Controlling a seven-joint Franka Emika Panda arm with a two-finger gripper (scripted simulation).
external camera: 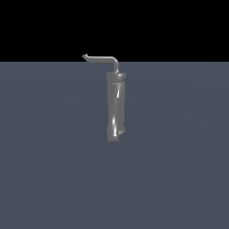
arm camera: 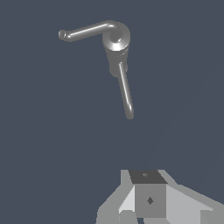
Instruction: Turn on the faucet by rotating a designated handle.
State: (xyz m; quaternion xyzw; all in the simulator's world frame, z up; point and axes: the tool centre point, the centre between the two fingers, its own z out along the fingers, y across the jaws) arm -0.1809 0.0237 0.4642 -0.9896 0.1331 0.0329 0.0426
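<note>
The faucet (external camera: 116, 106) is a tall glossy grey cylinder standing upright on the grey floor. Its handle (external camera: 103, 58), a thin bent rod with a small upturned tip, reaches from the cap toward the exterior view's left. The wrist view looks down on the faucet cap (arm camera: 117, 40), with the handle (arm camera: 85, 31) running off it. A second thin straight rod (arm camera: 126, 92) leaves the body in another direction. My gripper (arm camera: 149, 194) shows at the wrist view's edge, well apart from the faucet. Its fingertips look pressed together as one block, holding nothing. It is out of the exterior view.
A flat blue-grey floor (external camera: 53, 179) spreads all around the faucet. No other object shows in either view.
</note>
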